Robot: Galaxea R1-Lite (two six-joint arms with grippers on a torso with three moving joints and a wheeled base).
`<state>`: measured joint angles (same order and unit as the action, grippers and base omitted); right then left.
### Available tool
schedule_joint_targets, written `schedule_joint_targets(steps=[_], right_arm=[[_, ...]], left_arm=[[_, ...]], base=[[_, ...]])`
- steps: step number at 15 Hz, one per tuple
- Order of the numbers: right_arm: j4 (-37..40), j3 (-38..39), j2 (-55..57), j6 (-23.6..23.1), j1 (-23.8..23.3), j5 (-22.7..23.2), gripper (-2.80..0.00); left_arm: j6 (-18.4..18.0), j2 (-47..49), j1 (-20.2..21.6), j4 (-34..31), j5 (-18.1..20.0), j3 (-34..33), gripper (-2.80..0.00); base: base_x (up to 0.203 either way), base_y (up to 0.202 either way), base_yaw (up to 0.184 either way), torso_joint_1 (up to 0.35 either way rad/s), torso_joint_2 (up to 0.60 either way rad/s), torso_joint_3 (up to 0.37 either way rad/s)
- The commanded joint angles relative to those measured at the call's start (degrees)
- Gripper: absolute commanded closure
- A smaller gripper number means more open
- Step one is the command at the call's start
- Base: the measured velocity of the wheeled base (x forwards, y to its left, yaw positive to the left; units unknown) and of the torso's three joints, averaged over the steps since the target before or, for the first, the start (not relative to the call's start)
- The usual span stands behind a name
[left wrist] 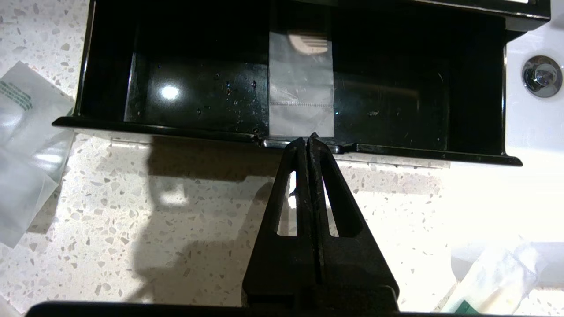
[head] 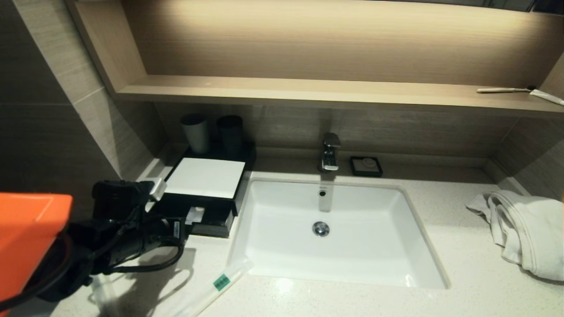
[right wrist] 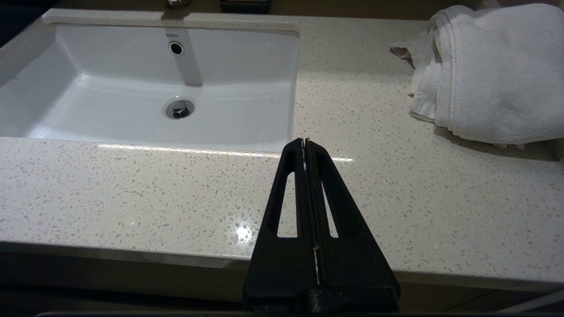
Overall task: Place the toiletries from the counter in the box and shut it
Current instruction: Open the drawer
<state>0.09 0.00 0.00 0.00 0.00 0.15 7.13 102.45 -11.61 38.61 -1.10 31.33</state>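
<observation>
While our left gripper [left wrist: 307,141] sits clenched at the front lip of the glossy black plastic drawer-style box [left wrist: 291,145], we can see one clear plastic sachet [left wrist: 301,94] lying inside, its near end touching that lip. Our fingers press together on nothing that we can make out, so this looks like a pause just after a delivery, or a nudge to seat the sachet. From the head view, the box [head: 211,220] stands pulled open beside the white rectangular ceramic basin [head: 335,229], under a white flat lid panel [head: 206,177].

More remains on the speckled cream stone worktop [left wrist: 132,229]: a long translucent packet with a green label [head: 218,284] lies near the basin's front corner, and a crumpled clear wrapper with green print [left wrist: 26,149] waits just beside the box's end. We judge the task early, with those pieces to collect and the box to close afterwards.

Our right gripper [right wrist: 305,143] hovers clenched and empty above the worktop in front of the basin, well apart from the folded white cotton towel [right wrist: 480,75], and seems idle.
</observation>
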Motion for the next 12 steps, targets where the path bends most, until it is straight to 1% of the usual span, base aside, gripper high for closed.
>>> schedule_joint_targets(steps=[1,4,8,12], right_arm=[[0.00,0.00,0.00,0.00,0.00,0.03,0.00],[0.00,0.00,0.00,0.00,0.00,0.03,0.00],[0.00,0.00,0.00,0.00,0.00,0.03,0.00],[0.00,0.00,0.00,0.00,0.00,-0.03,0.00]], left_arm=[[0.08,0.41,0.00,-0.36,-0.05,1.58,0.00],[0.08,0.66,0.06,-4.93,-0.05,6.56,0.00],[0.08,2.62,0.09,-14.83,-0.05,12.72,0.00],[0.08,4.71,0.09,-16.30,-0.13,15.35,0.00]], base=[[0.000,0.000,0.000,0.000,0.00,0.000],[0.000,0.000,0.000,0.000,0.00,0.000],[0.000,0.000,0.000,0.000,0.00,0.000],[0.000,0.000,0.000,0.000,0.00,0.000]])
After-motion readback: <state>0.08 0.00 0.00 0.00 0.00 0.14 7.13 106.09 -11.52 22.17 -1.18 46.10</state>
